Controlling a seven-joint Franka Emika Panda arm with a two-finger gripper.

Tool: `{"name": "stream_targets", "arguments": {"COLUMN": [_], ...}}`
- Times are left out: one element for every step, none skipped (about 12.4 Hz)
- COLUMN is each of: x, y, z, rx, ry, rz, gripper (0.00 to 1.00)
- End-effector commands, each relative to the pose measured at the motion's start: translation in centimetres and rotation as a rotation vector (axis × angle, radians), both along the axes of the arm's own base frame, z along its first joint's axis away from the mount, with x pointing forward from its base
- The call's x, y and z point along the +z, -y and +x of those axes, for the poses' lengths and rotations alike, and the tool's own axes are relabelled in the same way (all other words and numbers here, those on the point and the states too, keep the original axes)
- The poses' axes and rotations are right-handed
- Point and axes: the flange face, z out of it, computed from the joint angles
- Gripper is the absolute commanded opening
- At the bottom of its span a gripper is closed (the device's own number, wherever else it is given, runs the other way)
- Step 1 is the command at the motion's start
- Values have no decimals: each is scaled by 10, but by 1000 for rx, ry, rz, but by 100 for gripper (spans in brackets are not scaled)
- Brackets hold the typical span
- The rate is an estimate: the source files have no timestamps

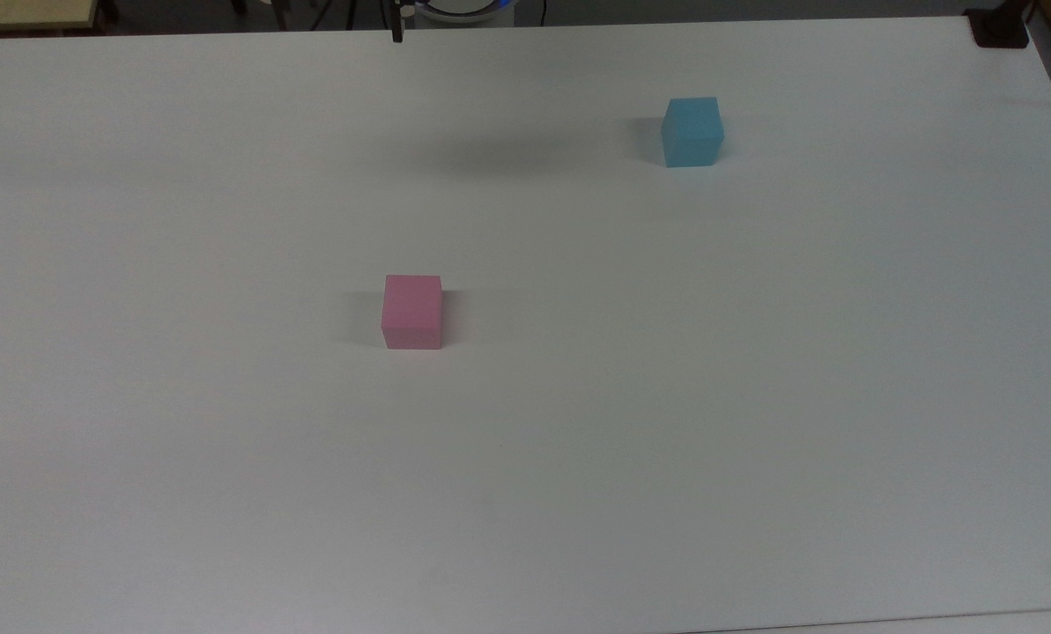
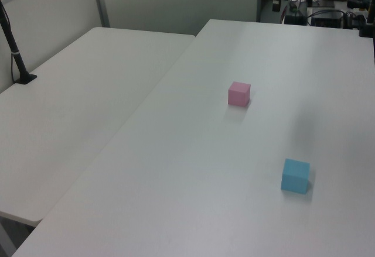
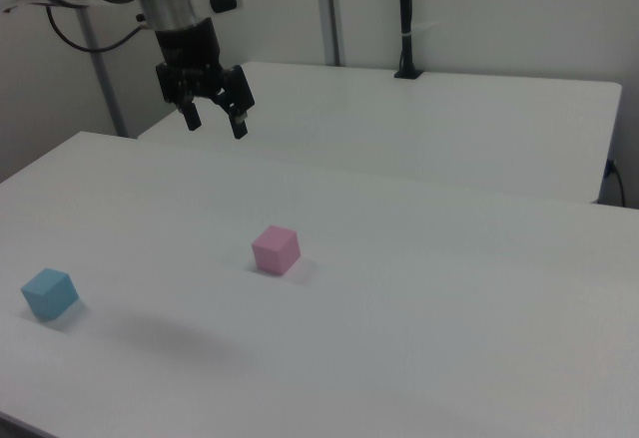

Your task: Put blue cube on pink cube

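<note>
My gripper [image 3: 214, 119]: high above table, fingers spread, holding nothing
Blue cube [image 3: 49, 293]: below me, off toward right view's left, ungrasped
Pink cube [image 3: 276, 249]: nearer beneath me, top free for stacking

Two white tables [image 2: 176, 169], black post [image 3: 405, 19]

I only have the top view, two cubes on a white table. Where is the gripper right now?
Observer: In the right view the gripper hangs high above the table, holding nothing.
Operator: Fingers open?
Observer: Yes, spread apart and pointing down.
Operator: Which cube is it nearer?
Observer: In the right view it sits up and to the right view's left of the pink cube; the blue cube lies lower, near the right view's left edge.
</note>
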Motion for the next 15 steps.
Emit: {"name": "stream_targets", "arguments": {"x": [-1,-1,-1,-1,-1,-1,-1,-1,-2,-3,-7,-10,-18,-23,-28], "y": [-3,-3,-2,-2,-2,-1,-1,2,1,-1,-3,-9,-19,-28,-35], "z": [-1,-1,-1,-1,-1,-2,-2,-2,-2,-2,-2,-2,-4,-9,-13], "rx": [-8,-8,-5,0,0,-8,-11,-16,-5,7,10,11,21,31,45], "ry": [15,15,16,16,16,14,13,13,9,3,-3,-10,-47,-89,-134], "rz": [20,20,19,17,17,18,18,18,11,8,17,21,21,23,23], "gripper": [100,100,100,100,100,100,100,100,100,100,100,100,100,100,100]}}
